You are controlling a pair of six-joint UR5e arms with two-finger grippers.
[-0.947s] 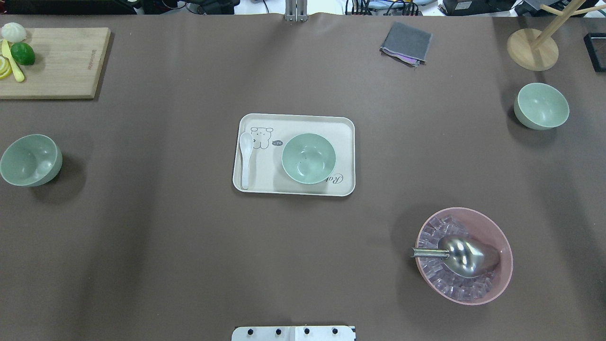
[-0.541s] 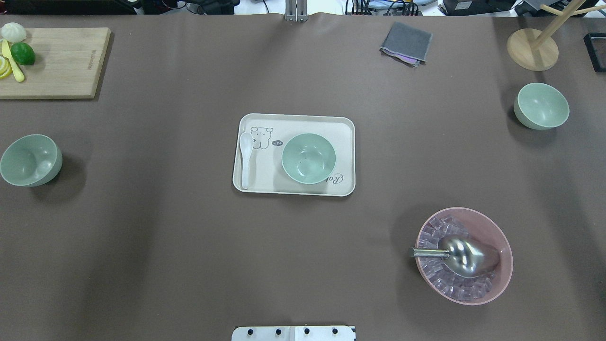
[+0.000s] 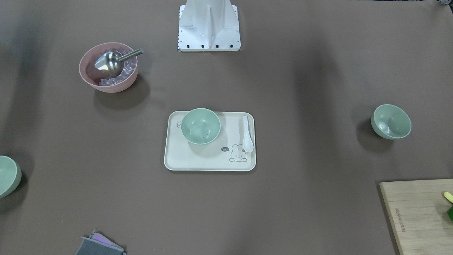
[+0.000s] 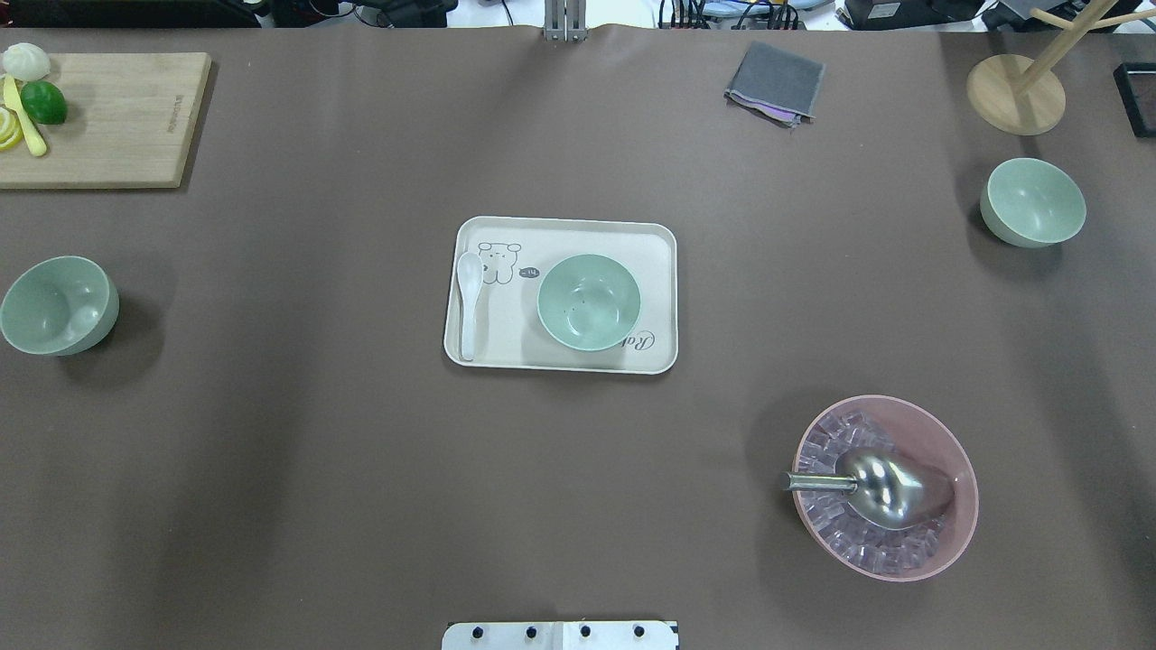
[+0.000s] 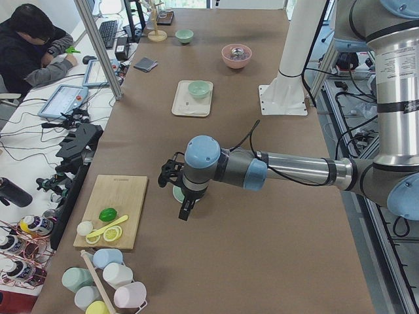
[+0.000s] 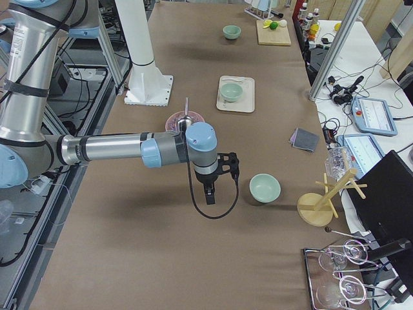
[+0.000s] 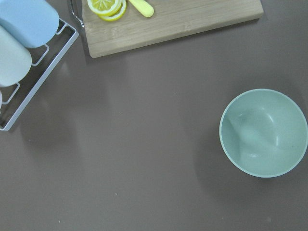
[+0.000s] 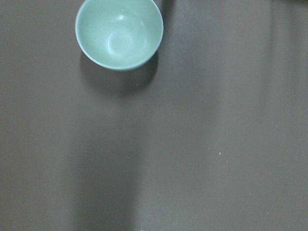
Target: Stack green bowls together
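Observation:
Three pale green bowls stand apart. One green bowl [image 4: 589, 301] sits on the cream tray [image 4: 560, 236] at the table's centre. A second green bowl [image 4: 59, 305] lies at the left edge and shows in the left wrist view [image 7: 263, 133]. A third green bowl [image 4: 1032, 201] stands at the far right and shows in the right wrist view [image 8: 119, 32]. My left gripper [image 5: 169, 175] hangs high beside the left bowl. My right gripper [image 6: 227, 165] hangs high beside the right bowl [image 6: 264, 187]. I cannot tell whether either is open or shut.
A pink bowl [image 4: 939, 433] with ice and a metal scoop stands front right. A white spoon [image 4: 468, 302] lies on the tray. A cutting board [image 4: 108, 117] with lime and lemon is far left. A grey cloth [image 4: 775, 81] and a wooden stand [image 4: 1015, 93] are at the back.

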